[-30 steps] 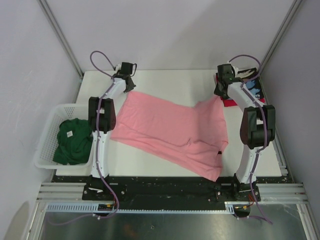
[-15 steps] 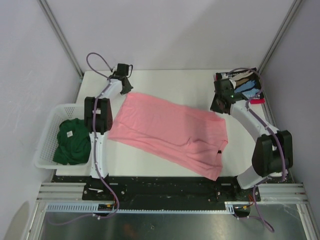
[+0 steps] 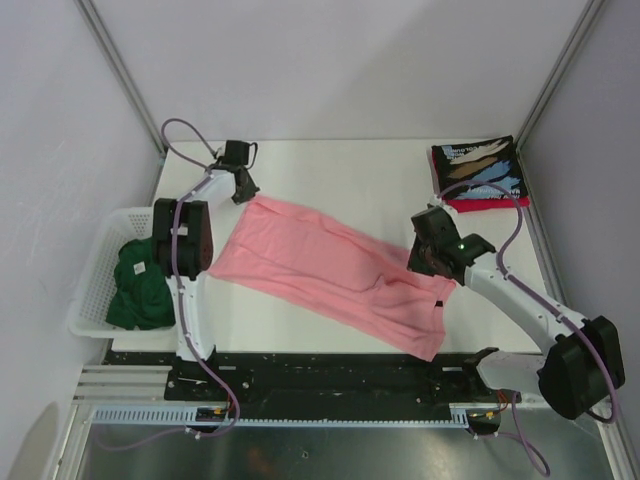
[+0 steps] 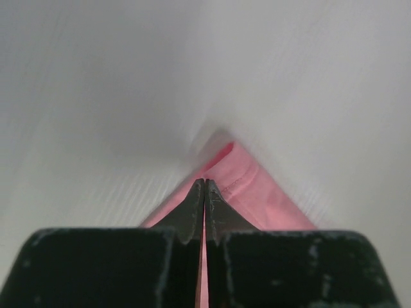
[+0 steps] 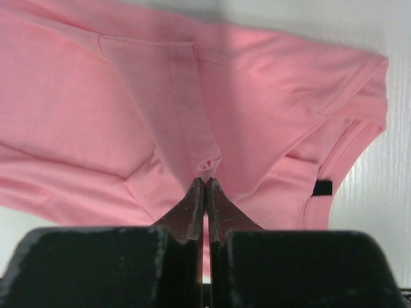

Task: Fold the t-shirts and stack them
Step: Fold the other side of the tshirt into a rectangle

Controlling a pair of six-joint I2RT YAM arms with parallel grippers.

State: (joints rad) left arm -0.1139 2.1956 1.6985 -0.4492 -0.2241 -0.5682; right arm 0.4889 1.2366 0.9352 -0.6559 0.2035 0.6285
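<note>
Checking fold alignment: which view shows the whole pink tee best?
Top external: the pink tee shows nearly whole, spread diagonally. Left wrist shows only a corner at the left gripper, jaws shut on it. Right wrist shows a folded flap and the black tag beyond the right gripper, jaws shut.

Centre of bench (image 3: 350, 170): spread t-shirt (image 3: 320, 265), left claw (image 3: 243, 193) at its far-left corner, right claw (image 3: 420, 262) on its right part. Left: basket (image 3: 90, 290) containing bunched t-shirt (image 3: 135, 285). Far right: folded t-shirts (image 3: 480, 172), stacked.
</note>
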